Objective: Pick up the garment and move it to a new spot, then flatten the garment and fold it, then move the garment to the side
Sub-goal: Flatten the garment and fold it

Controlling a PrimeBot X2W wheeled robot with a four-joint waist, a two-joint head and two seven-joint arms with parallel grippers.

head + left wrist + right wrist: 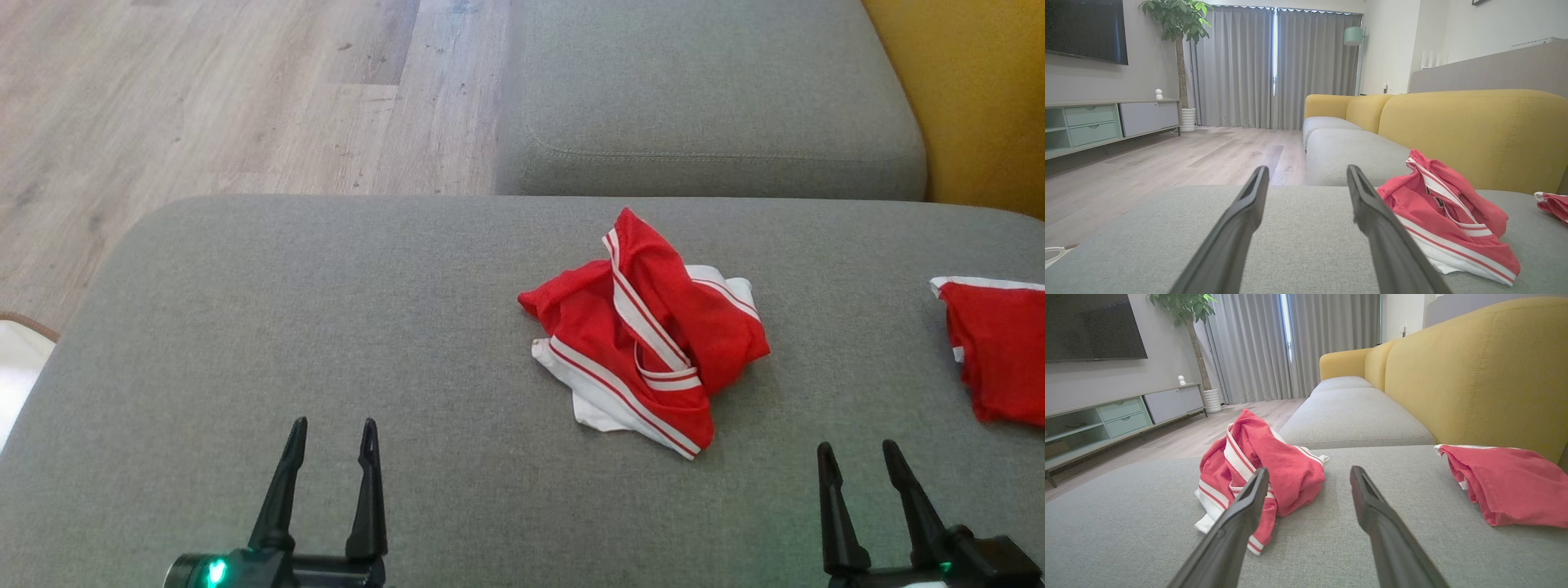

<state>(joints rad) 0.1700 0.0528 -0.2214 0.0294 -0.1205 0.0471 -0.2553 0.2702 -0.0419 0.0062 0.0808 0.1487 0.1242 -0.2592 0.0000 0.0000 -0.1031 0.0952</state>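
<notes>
Red garment (645,335): crumpled heap, white stripes and white lining, right of centre in the head view, lying on the seat (326,327), gripped by nothing.
Seat: grey fabric, across the lower part of the head view, under both cloths.
Left gripper (335,422): lower left of the head view, fingers spread wide with nothing between them, well apart from the garment; in the left wrist view, garment at lower right of the frame.
Right gripper (857,445): lower right of the head view, fingers spread wide and empty, garment up and to the left of them, not touching.
Second cloth (996,351): red with a white edge, at the right edge of the head view, cut off by the frame, on the seat, well apart from the garment.
Cushion (710,98): grey, upper centre, beyond the seat.
Backrest (971,98): yellow, upper right corner.
Floor (204,98): pale wood, upper left.
</notes>
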